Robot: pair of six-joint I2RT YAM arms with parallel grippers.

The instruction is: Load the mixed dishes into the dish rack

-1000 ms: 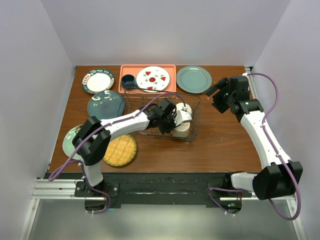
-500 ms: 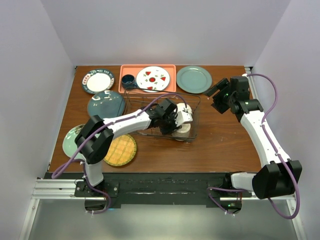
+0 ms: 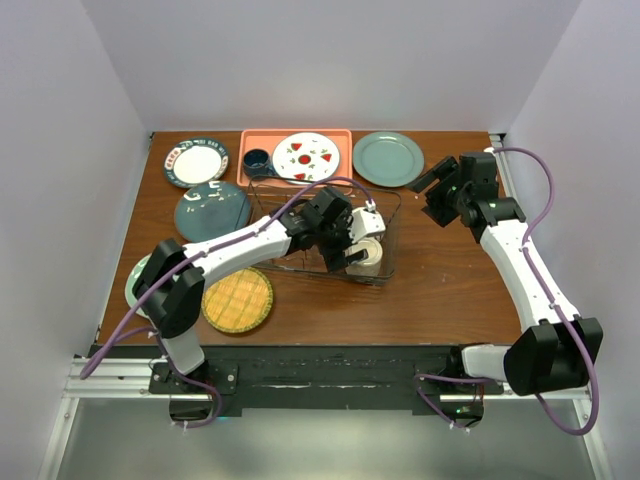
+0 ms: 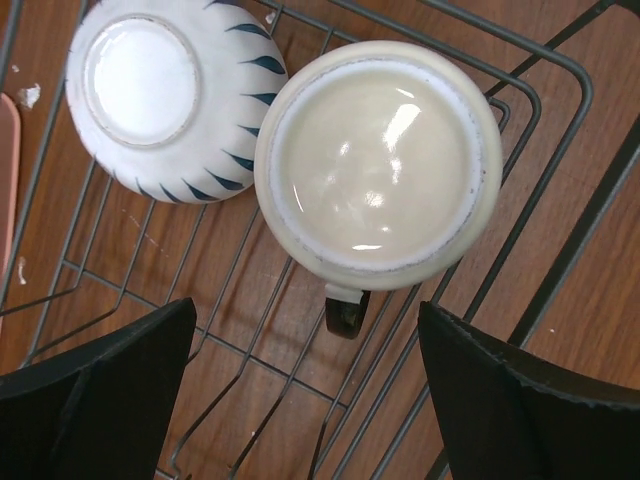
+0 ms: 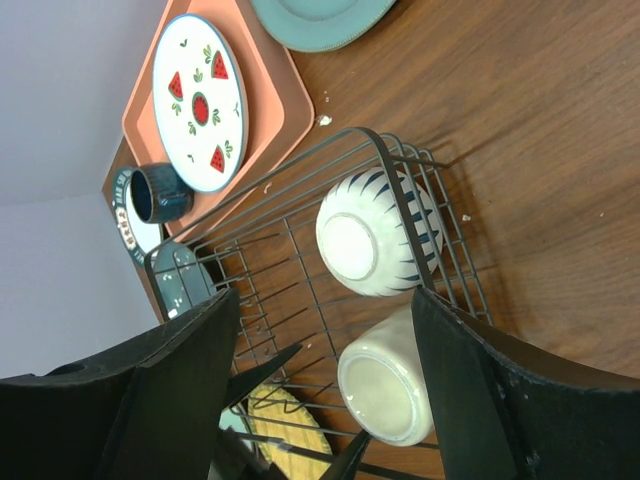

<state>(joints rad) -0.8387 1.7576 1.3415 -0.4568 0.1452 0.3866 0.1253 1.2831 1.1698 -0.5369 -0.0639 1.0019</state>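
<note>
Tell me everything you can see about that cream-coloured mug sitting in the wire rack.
The cream mug is round, glossy and ceramic-looking, plain cream with a thin darker, speckled ring near its edge. The face turned upward looks like a flat underside with a foot ring, so it seems to sit upside down. It rests on the wires near a corner of the dish rack, edge to edge with the white blue-streaked bowl; whether they touch is unclear. The left arm holds its jaws open above the mug, not touching it.
</note>
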